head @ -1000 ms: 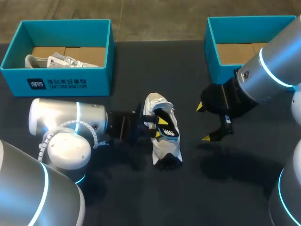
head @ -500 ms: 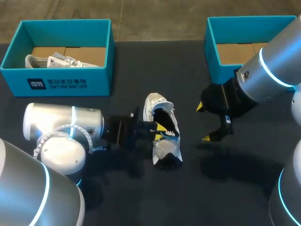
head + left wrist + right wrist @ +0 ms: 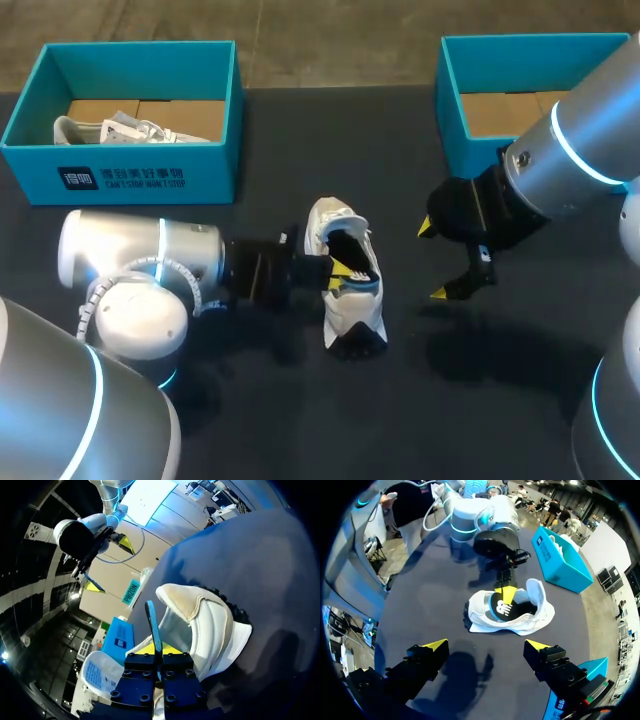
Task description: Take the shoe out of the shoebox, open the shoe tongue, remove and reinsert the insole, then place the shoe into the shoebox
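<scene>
A white shoe (image 3: 352, 312) lies on the dark table (image 3: 300, 420) at the middle, with its opening up. My left gripper (image 3: 343, 271) comes in from the left and is shut on the edge of the shoe's insole (image 3: 352, 258). In the left wrist view the thin blue-edged insole (image 3: 152, 622) stands up between the yellow fingertips of the left gripper (image 3: 156, 650), inside the shoe (image 3: 212, 625). My right gripper (image 3: 433, 260) hangs open to the right of the shoe, apart from it. The right wrist view has the right gripper (image 3: 486, 646) wide open in front of the shoe (image 3: 532, 619).
A teal shoebox (image 3: 140, 178) at the back left holds another white shoe (image 3: 130, 128). A second teal shoebox (image 3: 455, 110) stands at the back right, partly behind my right arm; only its cardboard floor shows inside.
The left gripper's fingers have closed on the insole's edge inside the shoe. The shoe has stayed in place. The right arm has kept still.
</scene>
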Controlling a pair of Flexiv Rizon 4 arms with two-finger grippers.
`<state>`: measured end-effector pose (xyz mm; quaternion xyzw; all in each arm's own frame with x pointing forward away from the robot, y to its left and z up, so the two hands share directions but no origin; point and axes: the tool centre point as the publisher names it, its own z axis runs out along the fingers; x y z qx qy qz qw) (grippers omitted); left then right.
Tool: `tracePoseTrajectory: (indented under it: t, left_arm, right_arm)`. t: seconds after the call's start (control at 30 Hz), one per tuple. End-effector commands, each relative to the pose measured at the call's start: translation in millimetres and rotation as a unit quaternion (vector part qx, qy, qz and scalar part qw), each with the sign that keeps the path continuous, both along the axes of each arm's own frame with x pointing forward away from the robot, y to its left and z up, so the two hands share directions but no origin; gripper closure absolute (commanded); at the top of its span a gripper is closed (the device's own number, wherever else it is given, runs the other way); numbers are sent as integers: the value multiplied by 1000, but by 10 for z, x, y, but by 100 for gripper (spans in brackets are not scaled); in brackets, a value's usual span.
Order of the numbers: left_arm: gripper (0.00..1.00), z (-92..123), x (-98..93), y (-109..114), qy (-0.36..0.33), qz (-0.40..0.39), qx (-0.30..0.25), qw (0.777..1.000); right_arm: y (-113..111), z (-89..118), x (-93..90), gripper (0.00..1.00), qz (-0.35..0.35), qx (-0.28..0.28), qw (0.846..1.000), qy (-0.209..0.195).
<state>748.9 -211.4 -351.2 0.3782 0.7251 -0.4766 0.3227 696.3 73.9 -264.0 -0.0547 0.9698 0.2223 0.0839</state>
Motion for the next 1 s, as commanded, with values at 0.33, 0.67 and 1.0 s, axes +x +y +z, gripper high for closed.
tracePoseTrajectory:
  t: [0.33, 0.67, 1.0]
  left_arm:
    - [58, 113, -86, -13, 3, -6, -1, 1000]
    - [97, 166, -237, 4, 9, -13, -6, 1000]
    - [100, -22, -112, -32, 9, -28, 5, 1000]
  right_arm:
    - [5, -9, 1, 0, 0, 1, 1000, 0]
    - [5, -9, 1, 0, 0, 1, 1000, 0]
    - [5, -9, 1, 0, 0, 1, 1000, 0]
